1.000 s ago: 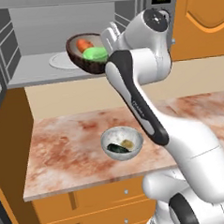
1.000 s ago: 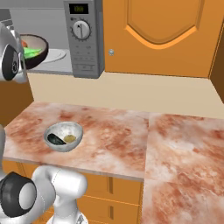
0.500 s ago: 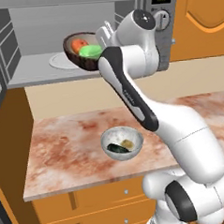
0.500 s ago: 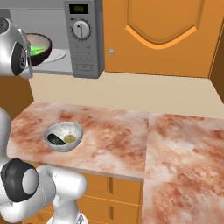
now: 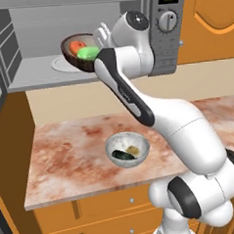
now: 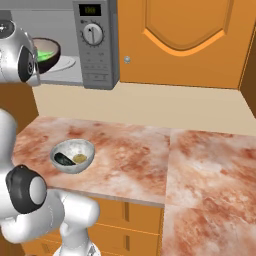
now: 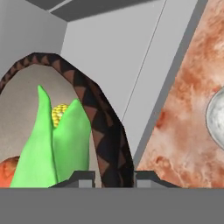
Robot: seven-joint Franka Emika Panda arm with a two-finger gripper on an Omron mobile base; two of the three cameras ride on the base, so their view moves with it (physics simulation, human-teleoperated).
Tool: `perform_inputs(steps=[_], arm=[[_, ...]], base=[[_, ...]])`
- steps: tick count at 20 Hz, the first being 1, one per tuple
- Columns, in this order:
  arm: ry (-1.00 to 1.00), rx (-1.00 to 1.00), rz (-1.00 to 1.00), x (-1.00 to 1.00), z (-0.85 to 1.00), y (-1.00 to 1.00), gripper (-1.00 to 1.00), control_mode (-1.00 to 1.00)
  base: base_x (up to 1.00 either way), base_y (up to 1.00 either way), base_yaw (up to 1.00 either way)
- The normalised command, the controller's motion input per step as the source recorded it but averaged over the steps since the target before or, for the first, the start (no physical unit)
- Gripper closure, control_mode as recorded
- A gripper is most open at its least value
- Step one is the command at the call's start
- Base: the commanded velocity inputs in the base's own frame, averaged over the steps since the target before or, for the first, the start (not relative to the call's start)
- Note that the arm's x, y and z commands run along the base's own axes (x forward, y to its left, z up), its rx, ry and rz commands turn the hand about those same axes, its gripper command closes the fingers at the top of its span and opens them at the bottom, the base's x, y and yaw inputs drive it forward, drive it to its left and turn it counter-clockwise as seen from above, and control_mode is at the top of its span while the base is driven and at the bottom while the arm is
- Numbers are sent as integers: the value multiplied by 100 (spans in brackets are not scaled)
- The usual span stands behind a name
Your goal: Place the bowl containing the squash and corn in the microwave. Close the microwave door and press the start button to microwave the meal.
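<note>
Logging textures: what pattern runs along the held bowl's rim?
Dark brown and black triangles on the bowl, clearest in the hand view.

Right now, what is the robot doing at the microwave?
The arm is reaching into the open microwave with the dark brown bowl held by its rim in the gripper. The squash and the corn lie inside the bowl. The bowl is over the white turntable plate; whether it touches the plate cannot be told. The pale grey speckled bowl sits on the counter.
</note>
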Motion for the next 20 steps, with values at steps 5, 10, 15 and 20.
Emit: perform_inputs(steps=[5,10,15,20], arm=[[0,0,-2,51,0,5,100,-100],[0,-1,-3,47,0,12,100,-100],[0,-4,-3,40,0,22,100,-100],[0,-5,-3,37,-12,18,100,-100]], base=[[0,0,0],[0,0,0],[0,0,0],[0,0,0]])
